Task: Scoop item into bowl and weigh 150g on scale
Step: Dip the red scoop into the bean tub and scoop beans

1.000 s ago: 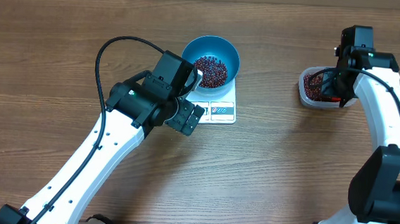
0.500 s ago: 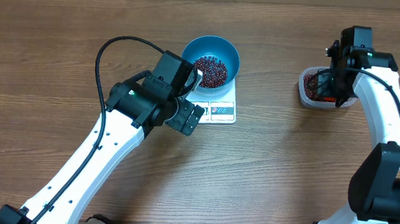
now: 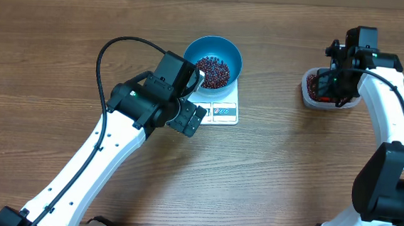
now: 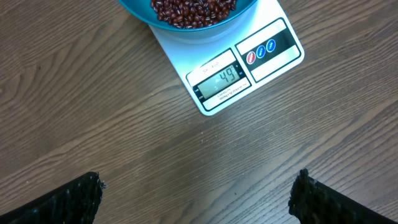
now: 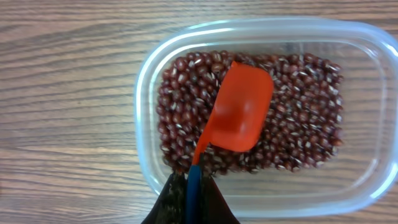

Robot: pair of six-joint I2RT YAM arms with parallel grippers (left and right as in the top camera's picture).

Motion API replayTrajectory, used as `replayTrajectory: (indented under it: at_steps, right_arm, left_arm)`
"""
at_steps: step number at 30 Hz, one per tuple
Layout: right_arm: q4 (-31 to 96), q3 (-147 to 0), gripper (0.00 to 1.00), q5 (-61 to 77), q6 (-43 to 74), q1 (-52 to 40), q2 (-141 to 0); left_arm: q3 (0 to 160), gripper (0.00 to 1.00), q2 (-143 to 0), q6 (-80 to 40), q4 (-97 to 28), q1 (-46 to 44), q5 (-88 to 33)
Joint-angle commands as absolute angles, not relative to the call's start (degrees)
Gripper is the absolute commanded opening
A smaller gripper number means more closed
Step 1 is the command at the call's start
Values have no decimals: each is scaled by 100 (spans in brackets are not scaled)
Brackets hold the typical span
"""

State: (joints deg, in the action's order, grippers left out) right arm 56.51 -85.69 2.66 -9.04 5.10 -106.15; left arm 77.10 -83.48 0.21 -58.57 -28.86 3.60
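The blue bowl point(image 3: 192, 52) stands on the white scale point(image 3: 225, 113) and holds a heap of red-brown beans point(image 3: 212, 71). In the left wrist view the bowl point(image 4: 140, 12) and its beans point(image 4: 193, 9) sit at the top edge, and the scale point(image 4: 273, 46) shows 49. My left gripper point(image 3: 197, 96) hovers by the scale's front left, open and empty point(image 4: 199, 193). My right gripper point(image 3: 334, 83) is over the clear tub, shut point(image 5: 193, 180) on the blue handle of an orange scoop point(image 5: 239, 115). The scoop's bowl rests on the tub's beans point(image 5: 298, 93).
The clear rounded plastic tub point(image 3: 306, 95) sits at the right of the wooden table, its rim point(image 5: 146, 81) wide around the scoop. A black cable point(image 3: 110, 49) loops off the left arm.
My right gripper has shifted a little to the left over the tub with the scoop. The left arm, bowl and scale have not moved.
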Motion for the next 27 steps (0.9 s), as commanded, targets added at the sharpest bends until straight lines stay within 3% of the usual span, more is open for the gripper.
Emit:
replayTrajectory:
  at_steps: [1, 14, 27]
  right_arm:
    - [5564, -8556, 4, 1002, -952, 534, -10661]
    - [5586, -8554, 3, 2180, -1166, 1164, -10663]
    - [5756, -8545, 4, 2477, -1378, 1402, -10665]
  left_arm:
    - [7686, 100, -8278, 113, -5848, -2888, 294]
    - [7686, 100, -8278, 110, -5848, -2888, 294]
    - [7686, 100, -8278, 110, -5848, -2888, 294]
